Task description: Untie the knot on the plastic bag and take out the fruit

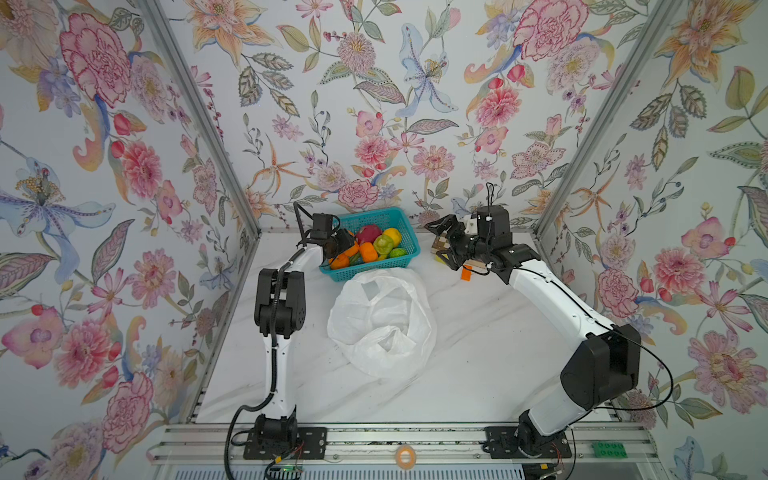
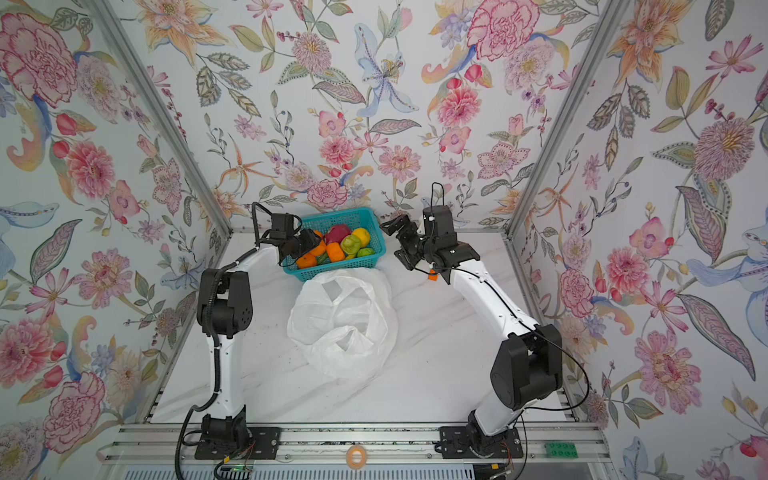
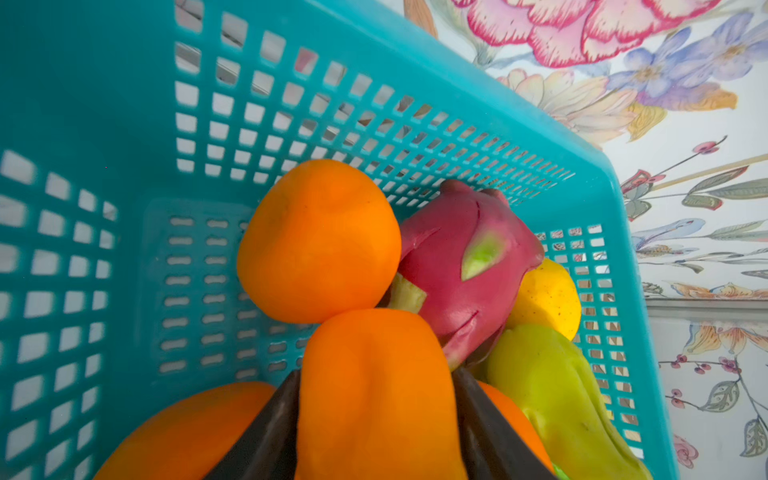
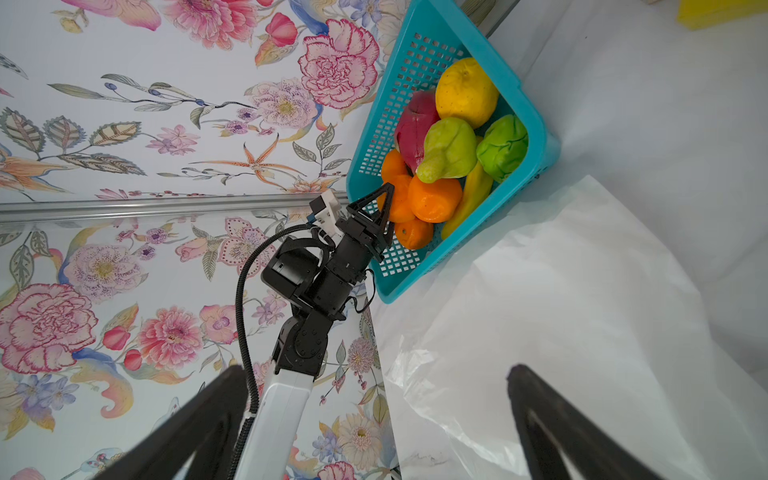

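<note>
In both top views the plastic bag (image 1: 382, 320) lies slack and crumpled on the marble desk (image 1: 478, 353) just in front of the teal basket (image 1: 399, 216) heaped with the fruit (image 1: 380, 245); the left tool (image 1: 347, 249) reaches into the basket's left end, and the right tool (image 1: 437, 243) hangs spread to its right. The left wrist view shows an orange piece (image 3: 374, 395) between dark fingers (image 3: 270, 432) lying against both its sides, though whether they squeeze it I cannot tell. The right wrist view shows that tool's fingers (image 4: 523, 386) wide apart, the bag beyond them.
</note>
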Motion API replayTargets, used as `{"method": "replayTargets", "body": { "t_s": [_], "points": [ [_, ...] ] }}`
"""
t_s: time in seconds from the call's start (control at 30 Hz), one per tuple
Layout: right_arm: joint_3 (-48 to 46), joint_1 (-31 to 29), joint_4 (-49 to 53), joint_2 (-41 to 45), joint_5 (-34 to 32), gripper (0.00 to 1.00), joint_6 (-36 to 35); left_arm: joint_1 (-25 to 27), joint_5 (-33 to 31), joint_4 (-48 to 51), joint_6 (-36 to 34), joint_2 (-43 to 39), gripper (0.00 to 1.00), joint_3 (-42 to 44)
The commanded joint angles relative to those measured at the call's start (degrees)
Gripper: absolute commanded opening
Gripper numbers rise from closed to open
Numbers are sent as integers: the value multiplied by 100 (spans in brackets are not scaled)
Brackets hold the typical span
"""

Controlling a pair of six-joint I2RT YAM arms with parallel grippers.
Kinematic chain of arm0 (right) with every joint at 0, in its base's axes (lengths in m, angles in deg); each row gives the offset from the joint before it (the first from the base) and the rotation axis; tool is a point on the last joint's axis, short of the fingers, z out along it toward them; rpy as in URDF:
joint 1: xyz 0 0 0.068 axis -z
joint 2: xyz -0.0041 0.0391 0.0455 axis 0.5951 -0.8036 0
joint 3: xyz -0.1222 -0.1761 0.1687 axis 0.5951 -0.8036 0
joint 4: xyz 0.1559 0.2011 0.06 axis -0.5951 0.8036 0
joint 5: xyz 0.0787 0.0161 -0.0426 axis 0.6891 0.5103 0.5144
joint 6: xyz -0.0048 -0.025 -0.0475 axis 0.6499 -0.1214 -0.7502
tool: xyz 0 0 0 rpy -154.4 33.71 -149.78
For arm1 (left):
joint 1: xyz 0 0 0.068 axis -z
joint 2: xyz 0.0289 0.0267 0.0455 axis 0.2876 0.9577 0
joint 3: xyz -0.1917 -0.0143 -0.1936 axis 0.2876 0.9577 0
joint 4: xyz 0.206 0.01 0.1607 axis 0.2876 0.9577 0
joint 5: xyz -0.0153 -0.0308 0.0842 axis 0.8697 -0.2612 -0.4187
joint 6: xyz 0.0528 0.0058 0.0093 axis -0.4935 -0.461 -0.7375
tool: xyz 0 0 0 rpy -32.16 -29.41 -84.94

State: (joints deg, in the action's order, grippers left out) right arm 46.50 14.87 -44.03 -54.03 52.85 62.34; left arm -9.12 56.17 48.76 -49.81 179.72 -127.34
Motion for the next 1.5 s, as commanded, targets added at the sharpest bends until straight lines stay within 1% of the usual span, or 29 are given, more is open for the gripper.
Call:
{"method": "replayTargets", "body": {
  "t_s": [0.0,0.07,0.2,0.33,0.37,0.5,0.6,0.67,0.73,0.83,0.93,1.0,1.1,1.2,1.27,1.33,1.4,1.43,1.47],
  "points": [
    [357,-83,205,-106,143,99,-331,-20,75,148,-281,4,72,-126],
    [434,-103,240,-144,178,99,-407,-27,13,141,-354,-120,77,-48],
    [534,-103,305,-179,175,99,-558,-20,-46,70,-404,-434,84,172],
    [520,-3,453,-84,25,99,-768,-21,-186,35,-431,-927,97,522],
    [482,27,481,-31,-27,99,-843,-20,-232,18,-471,-1092,99,640],
    [207,205,591,247,-358,99,-1270,-15,-401,-107,-655,-1812,99,1162],
    [-211,361,594,534,-780,99,-1637,-13,-693,-142,-818,-2489,99,1626],
    [-564,492,591,744,-1102,99,-1937,-21,-918,-176,-965,-3019,99,2033],
    [-954,624,568,955,-1403,99,-2158,-21,-1010,-253,-1161,-3538,99,2463],
    [-1667,916,351,1316,-1833,99,-2595,-20,-1301,-445,-1309,-4483,99,3299],
    [-2526,1212,-136,1755,-2264,99,-3219,-21,-1647,-808,-1550,-5427,99,4336],
    [-3218,1425,-671,2082,-2460,99,-3877,-17,-2020,-1031,-1749,-6027,99,5095],
    [-4272,1646,-1660,2467,-2882,99,-4853,-30,-2629,-1278,-1947,-6726,99,6053],
    [-5275,1886,-2841,2578,-3253,99,-5575,-39,-3032,-1694,-2199,-7223,99,6897],
    [-5729,2128,-3541,2387,-3238,99,-5833,-43,-3250,-1952,-2336,-7427,99,7339],
    [-5941,2410,-3978,1983,-3138,99,-5918,-54,-3434,-2273,-2429,-7544,99,7738],
    [-6056,2691,-4516,1491,-2919,99,-5930,-73,-3628,-2501,-2448,-7593,99,8050],
    [-5852,2858,-4384,1305,-2728,99,-5872,-86,-3661,-2622,-2524,-7588,99,8180],
    [-5769,3011,-4601,1107,-2472,99,-5867,-105,-3698,-2740,-2593,-7561,99,8290]
  ]
}}
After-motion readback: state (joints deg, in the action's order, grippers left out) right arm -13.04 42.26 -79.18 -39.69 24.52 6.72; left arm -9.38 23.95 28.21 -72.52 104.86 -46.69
